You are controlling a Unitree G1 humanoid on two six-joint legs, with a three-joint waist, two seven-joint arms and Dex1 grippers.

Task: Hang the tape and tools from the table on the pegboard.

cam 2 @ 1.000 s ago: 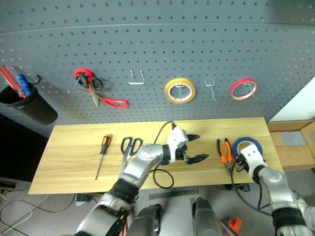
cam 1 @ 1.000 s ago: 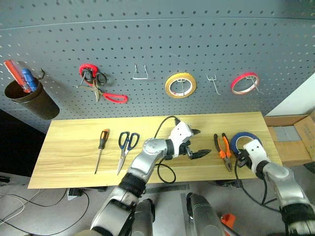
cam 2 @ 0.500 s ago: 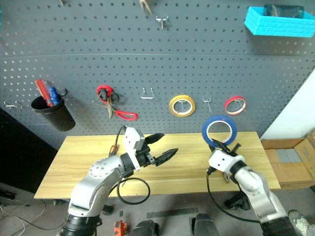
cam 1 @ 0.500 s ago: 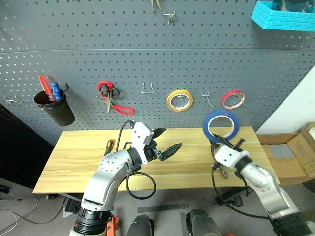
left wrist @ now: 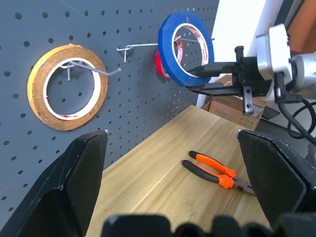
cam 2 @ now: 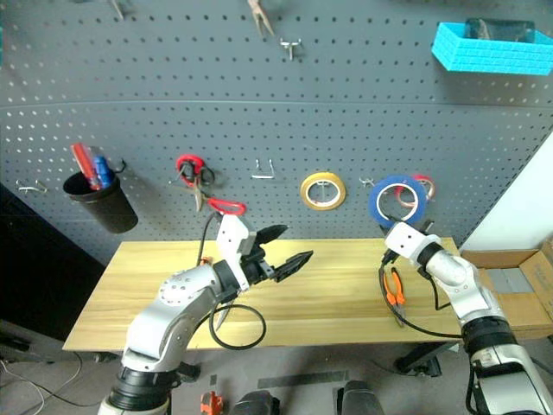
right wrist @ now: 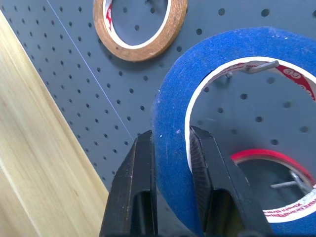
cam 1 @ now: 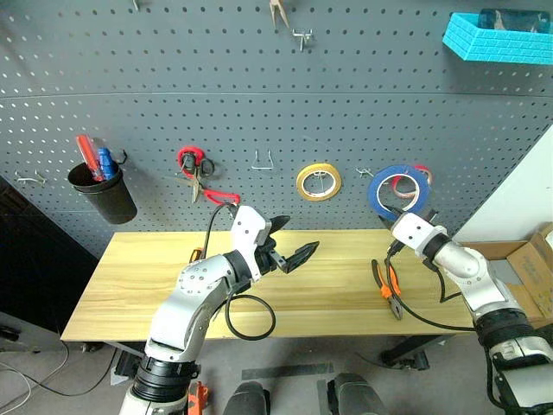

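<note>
Holding the blue tape (cam 1: 398, 189) upright against the pegboard (cam 1: 259, 112), the right claw (cam 1: 399, 215) is clenched on the ring's lower edge. The tape overlaps the red roll (right wrist: 276, 197) hanging on its hook, and a bare hook tip (right wrist: 261, 65) shows inside the blue ring; whether the tape rests on it is unclear. The yellow roll (cam 1: 318, 181) hangs on the pegboard just left of the tape. The left claw (cam 1: 294, 251) hovers above the tabletop (cam 1: 328, 281) with its 2 fingers spread wide, grasping nothing. The pliers (cam 1: 386, 285) lie flat on the tabletop below the tape. An orange screwdriver handle (cam 1: 195, 254) peeks out behind the left arm.
</note>
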